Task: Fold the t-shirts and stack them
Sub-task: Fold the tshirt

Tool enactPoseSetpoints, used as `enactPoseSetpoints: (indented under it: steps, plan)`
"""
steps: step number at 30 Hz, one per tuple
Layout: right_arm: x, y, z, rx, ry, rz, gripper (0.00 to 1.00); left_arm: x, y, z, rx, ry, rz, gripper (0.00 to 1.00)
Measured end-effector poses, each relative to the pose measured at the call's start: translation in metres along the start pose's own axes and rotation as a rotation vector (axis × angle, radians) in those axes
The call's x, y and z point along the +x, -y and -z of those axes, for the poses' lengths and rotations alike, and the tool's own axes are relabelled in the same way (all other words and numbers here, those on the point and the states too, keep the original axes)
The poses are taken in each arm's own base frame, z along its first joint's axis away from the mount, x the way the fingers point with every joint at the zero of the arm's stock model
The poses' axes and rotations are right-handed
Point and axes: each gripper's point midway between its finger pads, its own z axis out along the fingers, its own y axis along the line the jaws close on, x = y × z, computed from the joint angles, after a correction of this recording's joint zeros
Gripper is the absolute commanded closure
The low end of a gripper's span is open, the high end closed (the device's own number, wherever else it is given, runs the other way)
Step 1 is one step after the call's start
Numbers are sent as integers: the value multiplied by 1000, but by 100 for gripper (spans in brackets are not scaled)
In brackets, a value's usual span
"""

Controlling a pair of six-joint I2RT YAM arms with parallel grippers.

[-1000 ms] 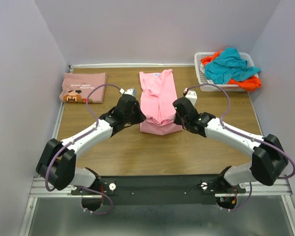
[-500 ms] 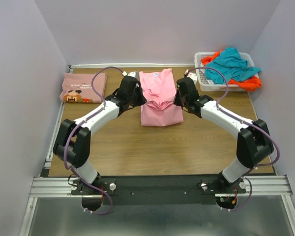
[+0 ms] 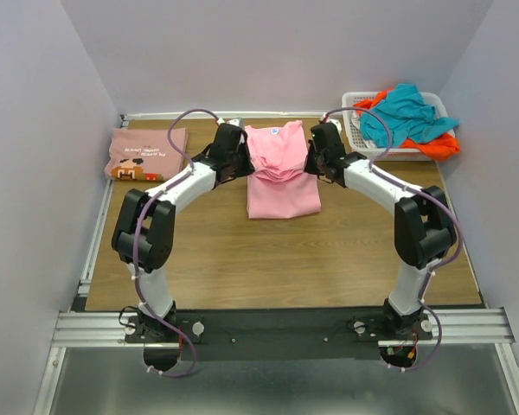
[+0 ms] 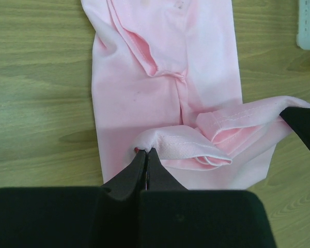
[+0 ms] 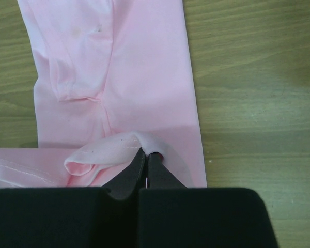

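Note:
The light-pink t-shirt [image 3: 281, 186] lies at the table's middle back, its small blue label [image 3: 276, 132] at the far end. My left gripper [image 3: 248, 169] is shut on the hem's left corner [image 4: 152, 144]. My right gripper [image 3: 309, 167] is shut on the hem's right corner [image 5: 144, 142]. Both hold the hem lifted and doubled over the shirt's middle. The dusty-pink t-shirt [image 3: 147, 153] with the brown-orange print lies folded at the back left. The teal t-shirt [image 3: 405, 117] and the orange t-shirt [image 3: 438, 145] are heaped in the basket.
A white basket [image 3: 356, 121] stands at the back right corner. Purple walls close in the table on three sides. Bare wood [image 3: 277, 259] lies between the pink shirt and the arm bases.
Both grippers have carried the pink shirt's near hem away from me, from the near end to over its middle. The arms are stretched further back.

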Motion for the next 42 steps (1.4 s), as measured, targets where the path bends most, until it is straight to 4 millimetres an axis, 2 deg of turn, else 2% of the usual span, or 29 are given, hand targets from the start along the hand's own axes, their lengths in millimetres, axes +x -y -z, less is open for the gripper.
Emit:
enactPoseSetpoints:
  steps: [9, 10, 11, 12, 13, 14, 15, 16, 17, 19, 20, 24, 26, 30, 33, 34, 37, 38, 42]
  plan:
    - [14, 10, -36, 10, -64, 0, 91, 9, -24, -28, -53, -48, 14, 100]
    - [15, 10, -40, 12, -68, 1, 91, 9, -26, -31, -57, -52, 16, 93]
    - [15, 11, -44, 13, -71, 1, 86, 10, -28, -35, -62, -57, 17, 83]
    - [15, 11, -48, 14, -73, 0, 81, 10, -30, -37, -68, -62, 15, 64]
    - [15, 12, -50, 16, -75, 4, 75, 10, -32, -40, -73, -67, 18, 56]
    - [14, 13, -53, 18, -75, 4, 58, 10, -33, -42, -75, -70, 10, 49]
    - [13, 14, -54, 18, -73, 4, 50, 8, -33, -45, -76, -71, 10, 39]
    - [11, 14, -54, 17, -71, 5, 44, 6, -33, -46, -75, -70, 4, 14]
    - [9, 13, -54, 15, -67, 6, 23, 4, -32, -47, -72, -67, -3, 2]
    - [3, 10, -53, 3, -56, 13, 10, -1, -29, -46, -66, -57, -13, 2]
    - [1, 9, -51, -6, -52, 12, 0, -4, -27, -44, -61, -49, -19, 2]
    - [-2, 4, -37, -48, -54, 11, 0, -11, -22, -29, -44, -23, -28, 2]
    - [0, 2, -24, -76, -60, 11, 0, -10, -20, -13, -35, -11, -30, 2]
    - [13, 5, 5, -113, -73, -2, 0, 4, -20, 16, -14, 6, -28, 2]
    - [38, 18, 23, -104, -107, -24, 0, 35, -29, 31, -12, -26, -20, 2]
    - [47, 24, 27, -91, -122, -39, 0, 51, -33, 34, -15, -52, -14, 2]
    - [76, 41, 27, -46, -180, -72, 2, 90, -43, 35, -29, -120, -6, 2]
    - [83, 46, 26, -32, -197, -82, 4, 105, -47, 36, -36, -153, -3, 2]
    - [105, 62, 20, 18, -255, -118, 25, 125, -50, 37, -42, -191, 9, 2]
